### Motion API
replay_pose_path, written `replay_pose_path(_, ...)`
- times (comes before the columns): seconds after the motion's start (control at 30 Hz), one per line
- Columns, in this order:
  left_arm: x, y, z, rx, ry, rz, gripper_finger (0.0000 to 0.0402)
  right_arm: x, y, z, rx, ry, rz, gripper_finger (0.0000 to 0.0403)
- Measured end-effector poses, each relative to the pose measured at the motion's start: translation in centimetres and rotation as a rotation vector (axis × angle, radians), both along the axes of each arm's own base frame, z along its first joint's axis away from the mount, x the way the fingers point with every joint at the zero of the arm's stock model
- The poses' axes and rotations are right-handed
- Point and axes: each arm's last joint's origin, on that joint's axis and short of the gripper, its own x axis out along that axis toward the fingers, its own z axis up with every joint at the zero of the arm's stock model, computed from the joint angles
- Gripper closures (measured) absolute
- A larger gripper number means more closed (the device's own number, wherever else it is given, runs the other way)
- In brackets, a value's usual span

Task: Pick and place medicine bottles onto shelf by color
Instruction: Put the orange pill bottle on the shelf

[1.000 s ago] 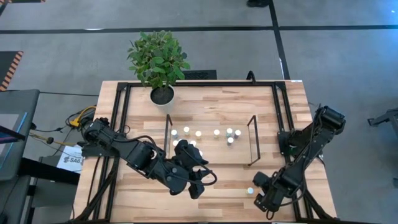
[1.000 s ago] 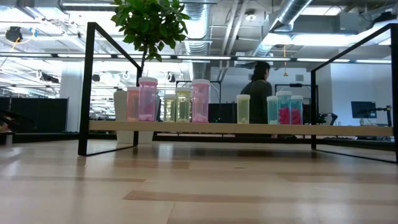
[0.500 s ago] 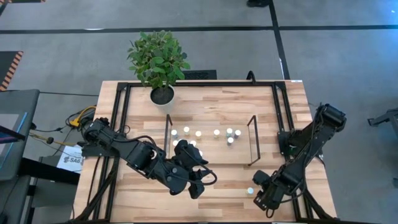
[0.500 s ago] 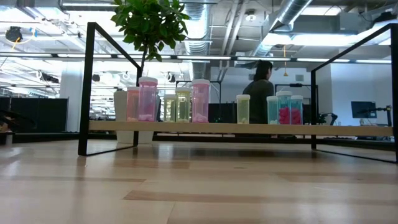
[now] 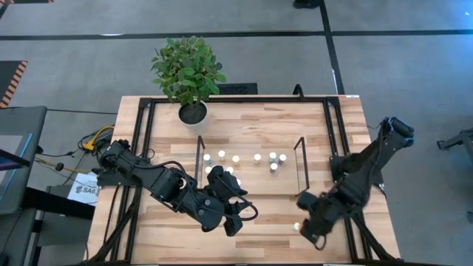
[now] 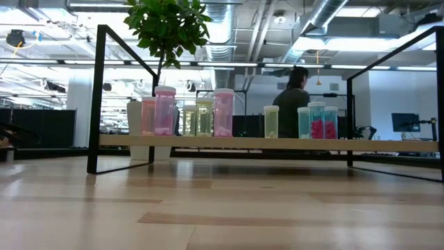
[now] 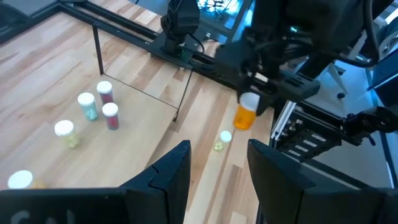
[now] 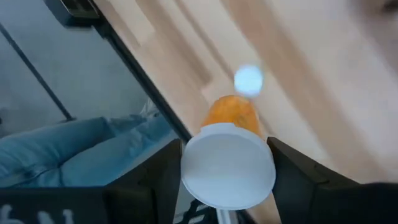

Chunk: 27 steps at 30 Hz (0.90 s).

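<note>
Moved since earlier: right gripper (image 5: 307, 222) has lifted higher above the table and turned slightly, still at the lower right of the high view; the left arm and the shelf row look unchanged.

Right gripper fingers: clamped on the orange bottle (image 8: 227, 158), one dark finger on each side of its white cap in the right wrist view.

Orange bottle, place: carried clear of the table (image 5: 251, 122), right of centre in the left wrist view (image 7: 247, 112), with a small loose bottle (image 7: 225, 137) on the wood just below it.

Orange bottle, axis: long axis close to upright, cap up and orange body hanging down toward the table, perhaps slightly tilted.

Left gripper (image 5: 230, 216): low centre of the high view, near the front edge of the shelf (image 5: 251, 176); fingers (image 7: 166, 177) stand apart with nothing between them.

Shelf row: bottles (image 6: 224, 111) upright in a line across the middle of the low view, pink ones at left, pale yellow in the middle, teal at right.

Step in hand: carrying, by my reading; the pick looks done and the placing not yet.

Next move calls for: bringing the bottle over the shelf, keeping it upright, and setting it apart from the other colours without knocking their caps.
</note>
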Motion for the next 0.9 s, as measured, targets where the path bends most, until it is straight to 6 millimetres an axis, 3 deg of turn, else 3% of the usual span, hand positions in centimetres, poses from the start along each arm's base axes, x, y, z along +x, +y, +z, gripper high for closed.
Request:
replay_pose_path(0.2, 0.0, 0.0, 0.0, 0.001, 0.001, 0.000, 0.0257, 3.5, -2.0, 1.5, -0.076, -0.071, 0.072, 0.0181)
replay_pose_path(0.43, 0.0, 0.0, 0.0, 0.002, 0.003, 0.000, 0.0257, 6.9, -4.7, 1.6, -0.207, -0.052, 0.197, 0.0185)
replay_pose_path(0.9, 0.0, 0.0, -0.1, 0.000, 0.006, 0.003, 0.0257, 10.3, -7.8, -2.6, -0.436, 0.178, 0.589, 0.0182)
